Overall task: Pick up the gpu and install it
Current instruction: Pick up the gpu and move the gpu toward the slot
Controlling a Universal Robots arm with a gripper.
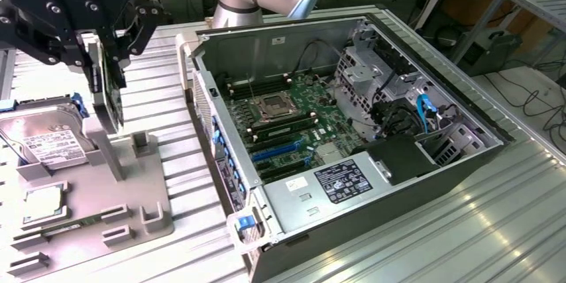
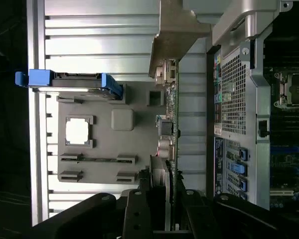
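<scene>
Open computer case [image 1: 256, 44] lying just beside grey holder tray [image 1: 132, 190]. Above that tray, gripper [image 1: 105, 84] closed part-way on the gpu [image 1: 111, 114], held edge-down and seemingly lifted clear. Likely best for a clean carry: keep card vertical and grip firm, steer bracket [image 2: 175, 35] clear of the case wall, line up edge with blue slots [image 1: 276, 155].
</scene>
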